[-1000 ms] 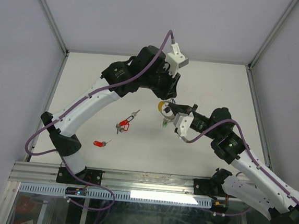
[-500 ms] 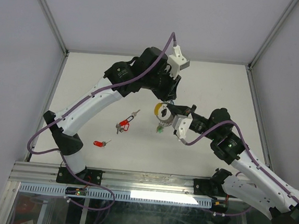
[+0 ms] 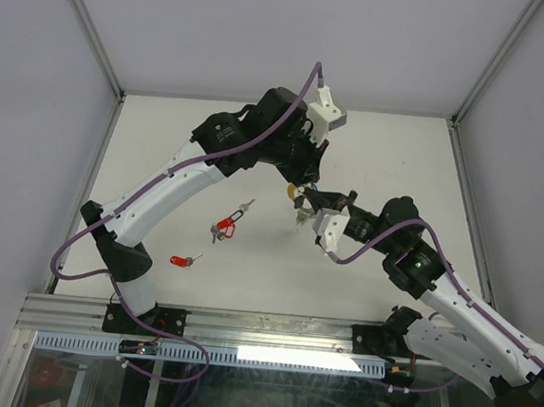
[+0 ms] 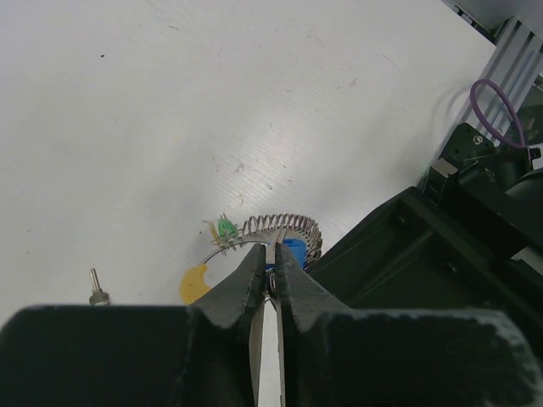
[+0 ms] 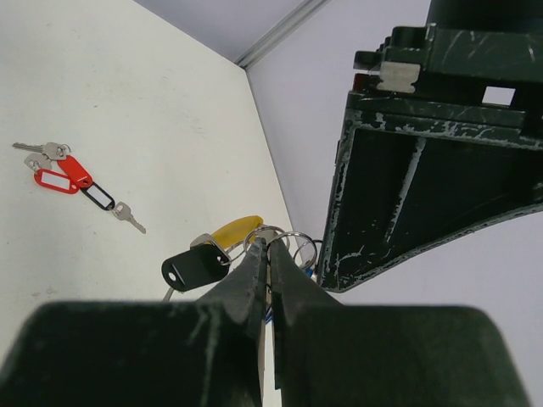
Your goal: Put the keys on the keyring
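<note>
Above the table's middle, the keyring, a thin silver loop, is pinched by my right gripper, which is shut on it. A yellow tag and a black tag hang beside it. My left gripper meets it from above, jaws nearly together on a silver key with a blue tag. A green tag, a yellow tag and a coiled wire ring show past the left fingertips. From above, both grippers meet at the cluster.
Loose keys with red tags lie left of centre, with a black-tagged silver key beside them. Another red-tagged key lies nearer the left arm's base. The left arm's dark body looms close to the right gripper.
The left gripper's jaws have narrowed onto the blue-tagged key. The left wrist shifted slightly right, and the cluster swung a little. The right gripper has stayed shut.
</note>
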